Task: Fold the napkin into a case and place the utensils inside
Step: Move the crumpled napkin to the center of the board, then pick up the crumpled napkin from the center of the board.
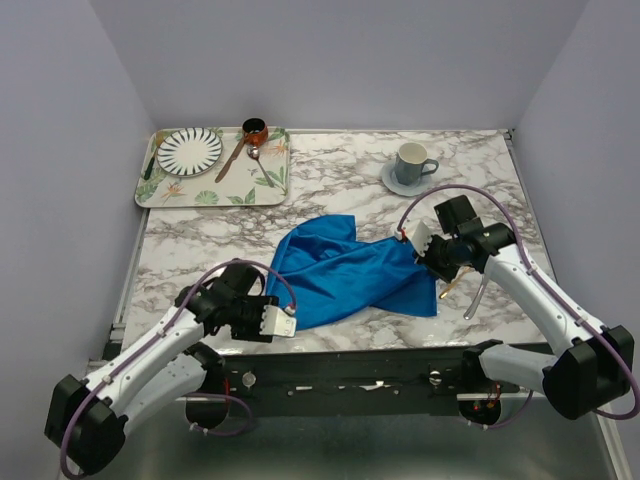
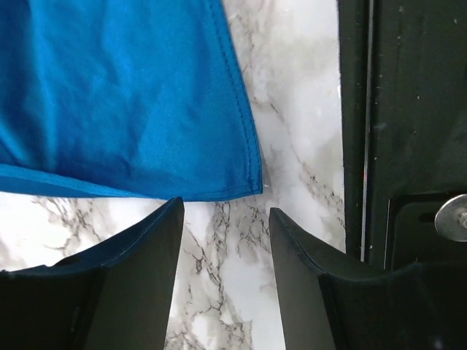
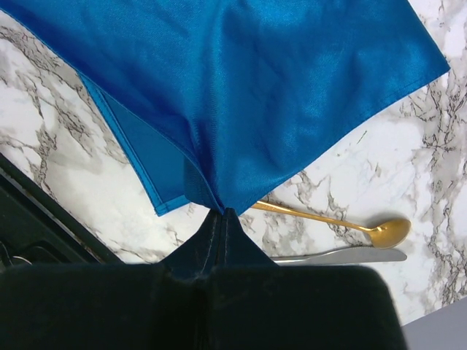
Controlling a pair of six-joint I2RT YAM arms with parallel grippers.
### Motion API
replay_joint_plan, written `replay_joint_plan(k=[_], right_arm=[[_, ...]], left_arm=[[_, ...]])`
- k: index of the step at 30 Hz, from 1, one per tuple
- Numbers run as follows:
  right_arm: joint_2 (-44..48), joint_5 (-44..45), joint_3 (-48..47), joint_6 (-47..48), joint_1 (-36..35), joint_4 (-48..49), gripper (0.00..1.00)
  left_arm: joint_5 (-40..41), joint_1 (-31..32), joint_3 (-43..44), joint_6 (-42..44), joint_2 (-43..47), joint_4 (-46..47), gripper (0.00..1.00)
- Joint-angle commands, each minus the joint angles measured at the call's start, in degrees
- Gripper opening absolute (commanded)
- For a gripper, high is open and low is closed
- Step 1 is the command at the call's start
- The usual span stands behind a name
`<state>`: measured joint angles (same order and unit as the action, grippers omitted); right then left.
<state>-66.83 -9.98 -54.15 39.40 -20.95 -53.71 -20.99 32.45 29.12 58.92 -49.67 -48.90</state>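
Near edge of worktop [image 1: 340, 165]: left gripper [image 2: 225, 207] released, jaws apart and empty, just off the near-left corner of the napkin [image 1: 345, 270]. Mid-right: right gripper [image 3: 222, 212] clenched on the napkin's right edge, cloth gathered to a peak there. Gold spoon [image 3: 328, 219] and silver utensil [image 3: 343, 255] lie side by side toward the right edge. Far-left corner: tray [image 1: 215, 196].

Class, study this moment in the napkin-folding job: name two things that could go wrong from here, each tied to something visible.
1. The right gripper is shut on only a small pinch of the napkin; a pull may slip it free or bunch the cloth.
2. The gold spoon and silver utensil lie beside that gripper, so dragged cloth could sweep them aside.
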Motion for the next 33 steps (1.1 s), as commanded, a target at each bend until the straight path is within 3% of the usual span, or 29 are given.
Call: replay_joint_plan(k=[1, 11, 21, 27, 33], right_arm=[[-0.67, -1.01, 0.19, -0.72, 0.03, -1.48, 0.01], [-0.67, -0.92, 0.36, -0.55, 0.12, -1.75, 0.01], [0.21, -1.01, 1.33, -0.20, 0.12, -1.66, 0.01], [-0.23, -1.10, 0.98, -0.11, 0.03, -1.75, 0.01], [-0.23, -0.92, 0.63, -0.64, 0.12, -2.10, 0.01]], left_arm=[[-0.02, 4.63, -1.70, 6.03, 5.63, -0.75, 0.61], [7.01, 15.36, -2.67, 7.09, -0.42, -0.14, 0.61], [12.82, 16.07, -4.78, 5.34, -2.27, 7.06, 0.57], [13.08, 16.16, -6.09, 5.33, -2.63, 9.70, 0.39], [11.51, 16.16, -5.49, 2.62, -0.17, 10.32, 0.10]])
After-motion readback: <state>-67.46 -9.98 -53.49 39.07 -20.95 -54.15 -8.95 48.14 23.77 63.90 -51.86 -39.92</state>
